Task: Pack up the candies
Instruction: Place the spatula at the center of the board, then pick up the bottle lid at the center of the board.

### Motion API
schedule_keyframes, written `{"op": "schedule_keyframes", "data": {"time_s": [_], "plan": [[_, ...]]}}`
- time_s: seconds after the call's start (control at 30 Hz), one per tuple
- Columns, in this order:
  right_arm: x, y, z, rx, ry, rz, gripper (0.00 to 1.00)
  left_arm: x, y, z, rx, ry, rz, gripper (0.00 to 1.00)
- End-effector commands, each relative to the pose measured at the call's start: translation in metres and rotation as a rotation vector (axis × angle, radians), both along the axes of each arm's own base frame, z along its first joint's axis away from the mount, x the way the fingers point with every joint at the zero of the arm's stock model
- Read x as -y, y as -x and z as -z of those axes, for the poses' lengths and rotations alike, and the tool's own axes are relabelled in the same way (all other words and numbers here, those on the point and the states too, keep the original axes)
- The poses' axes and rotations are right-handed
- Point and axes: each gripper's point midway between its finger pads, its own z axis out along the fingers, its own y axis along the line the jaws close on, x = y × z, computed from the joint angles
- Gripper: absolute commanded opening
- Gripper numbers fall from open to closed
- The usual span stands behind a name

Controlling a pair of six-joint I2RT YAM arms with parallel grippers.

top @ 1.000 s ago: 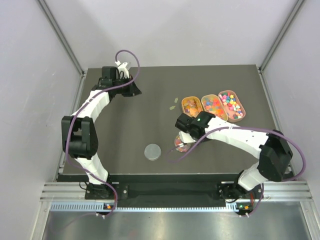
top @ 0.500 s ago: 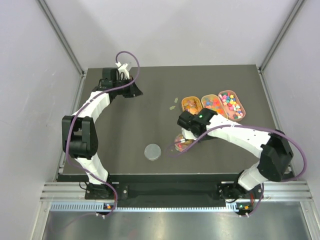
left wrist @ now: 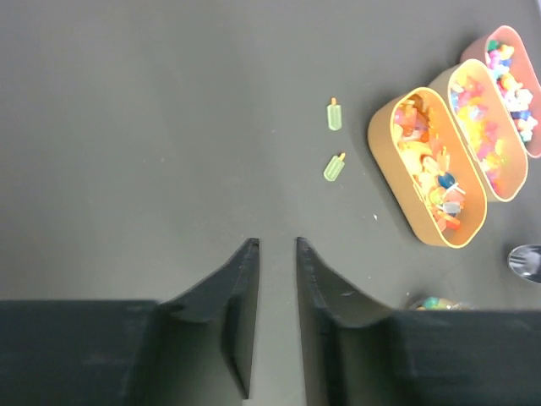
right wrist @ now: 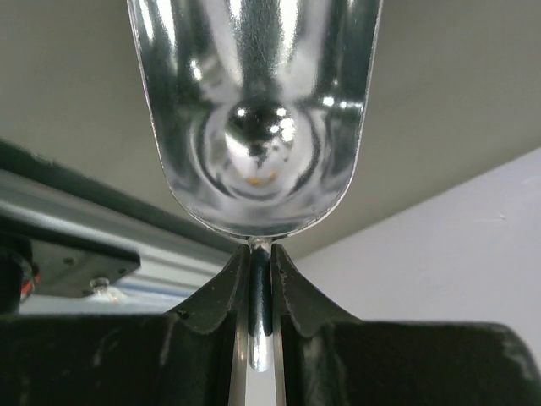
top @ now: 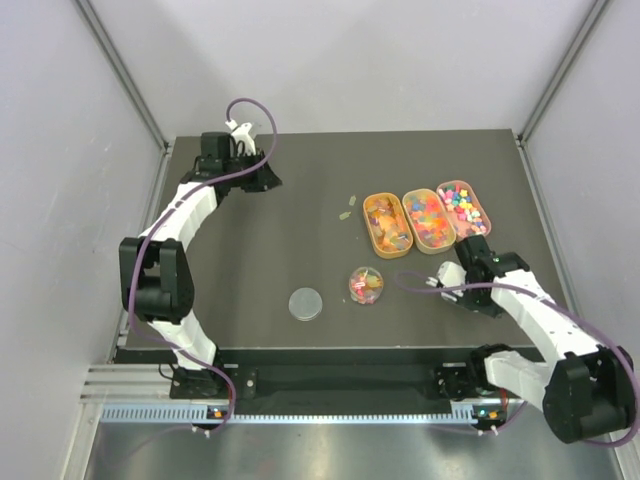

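Overhead and wrist views of a dark table (top: 250, 260) with two arms. The candies (top: 430, 212), small pieces in pink, blue, green, yellow, red and orange, fill two orange trays (top: 367, 225) and a pink one set side by side, touching, on the far right part of the table. A further portion lies in a small clear dish (top: 352, 283) nearer the front, just in front of the trays. The dish's round lid (top: 306, 303) lies flat on the table to its left, apart from it. Two loose green sweets (left wrist: 335, 114) shaped like ice lollies rest on the bare table just left of the leftmost tray, close to each other but not touching. The left gripper (left wrist: 276, 245) sits at the far left of the table, well apart from the trays. Its jaws are parted by a narrow gap with only bare table showing between them, so it grips nothing. The right gripper (right wrist: 260, 258) is to the right of the dish and in front of the trays. It is clenched on the thin handle of a metal spoon (right wrist: 254, 127), and the spoon's polished bowl, seen from the wrist, carries only reflections and no candy.
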Motion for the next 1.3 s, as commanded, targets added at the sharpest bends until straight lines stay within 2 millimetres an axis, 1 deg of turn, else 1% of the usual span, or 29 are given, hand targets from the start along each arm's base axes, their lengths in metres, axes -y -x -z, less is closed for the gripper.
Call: {"op": "schedule_keyframes", "data": {"time_s": [0.0,0.07,0.1,0.17,0.2,0.33,0.37,0.4,0.43,0.47,0.57,0.63,0.67,0.73,0.77,0.8,0.83,0.87,0.9,0.93,0.97,1.0,1.03,1.07,1.13,1.17,1.2,1.23,1.27], "plan": [[-0.008,-0.042,0.013,0.150,-0.115,0.082,0.00,-0.011,-0.009,-0.026,0.043,-0.022,-0.060,0.32],[-0.013,-0.048,0.018,0.158,-0.171,0.162,0.00,-0.012,-0.010,-0.025,0.038,-0.028,-0.063,0.33],[-0.011,-0.055,0.021,0.157,-0.187,0.212,0.00,-0.011,-0.011,-0.024,0.035,-0.029,-0.063,0.34],[-0.013,-0.062,0.026,0.156,-0.233,0.276,0.00,-0.011,-0.012,-0.024,0.031,-0.031,-0.062,0.34],[-0.009,-0.070,0.030,0.160,-0.239,0.303,0.00,-0.011,-0.012,-0.022,0.027,-0.032,-0.060,0.34],[0.000,-0.081,0.042,0.127,-0.202,0.292,0.00,-0.011,-0.014,-0.024,0.031,-0.037,-0.058,0.34],[0.011,-0.081,0.043,0.130,-0.186,0.322,0.00,-0.012,-0.014,-0.024,0.033,-0.041,-0.057,0.34],[0.015,-0.083,0.044,0.123,-0.180,0.328,0.00,-0.012,-0.014,-0.024,0.037,-0.044,-0.058,0.34],[0.018,-0.085,0.043,0.119,-0.172,0.310,0.02,-0.012,-0.013,-0.024,0.036,-0.045,-0.058,0.35],[0.021,-0.085,0.042,0.118,-0.163,0.307,0.14,-0.013,-0.013,-0.024,0.040,-0.049,-0.057,0.35],[0.027,-0.082,0.037,0.103,-0.145,0.278,0.34,-0.013,-0.011,-0.024,0.042,-0.055,-0.053,0.37],[0.030,-0.083,0.024,0.124,-0.154,0.266,0.44,-0.013,-0.009,-0.028,0.050,-0.056,-0.044,0.38],[0.029,-0.081,0.012,0.122,-0.173,0.262,0.48,-0.012,-0.008,-0.030,0.054,-0.055,-0.041,0.40],[0.028,-0.080,-0.012,0.159,-0.194,0.242,0.57,-0.011,-0.005,-0.041,0.070,-0.052,-0.026,0.43],[0.023,-0.078,-0.030,0.155,-0.220,0.225,0.63,-0.010,-0.003,-0.044,0.076,-0.051,-0.015,0.46],[0.019,-0.078,-0.046,0.184,-0.241,0.206,0.64,-0.009,-0.002,-0.057,0.101,-0.047,-0.007,0.47],[0.016,-0.078,-0.058,0.192,-0.259,0.185,0.66,-0.007,0.002,-0.060,0.100,-0.050,0.019,0.49],[0.006,-0.079,-0.078,0.204,-0.311,0.159,0.66,-0.006,0.005,-0.067,0.112,-0.050,0.034,0.52],[-0.003,-0.079,-0.091,0.216,-0.357,0.129,0.66,-0.005,0.007,-0.082,0.143,-0.052,0.048,0.54],[-0.011,-0.081,-0.101,0.218,-0.395,0.072,0.67,-0.004,0.011,-0.088,0.164,-0.060,0.076,0.54],[-0.029,-0.083,-0.117,0.235,-0.490,0.012,0.67,-0.004,0.014,-0.091,0.163,-0.067,0.081,0.56],[-0.039,-0.084,-0.126,0.251,-0.534,-0.032,0.67,-0.006,0.018,-0.096,0.172,-0.073,0.080,0.58],[-0.048,-0.086,-0.132,0.258,-0.572,-0.100,0.67,-0.007,0.022,-0.095,0.176,-0.092,0.096,0.59],[-0.068,-0.088,-0.138,0.271,-0.662,-0.159,0.67,-0.007,0.030,-0.087,0.137,-0.100,0.111,0.59],[-0.086,-0.092,-0.144,0.288,-0.731,-0.225,0.67,-0.011,0.043,-0.071,0.098,-0.145,0.139,0.58],[-0.101,-0.097,-0.148,0.303,-0.784,-0.274,0.70,-0.017,0.047,-0.063,0.073,-0.176,0.128,0.57],[-0.124,-0.098,-0.147,0.287,-0.809,-0.355,0.72,-0.023,0.057,-0.050,0.027,-0.198,0.113,0.57],[-0.137,-0.100,-0.145,0.281,-0.819,-0.371,0.73,-0.030,0.059,-0.044,0.005,-0.219,0.076,0.56],[-0.164,-0.101,-0.136,0.250,-0.807,-0.479,0.73,-0.040,0.061,-0.045,0.011,-0.250,0.027,0.56]]}}
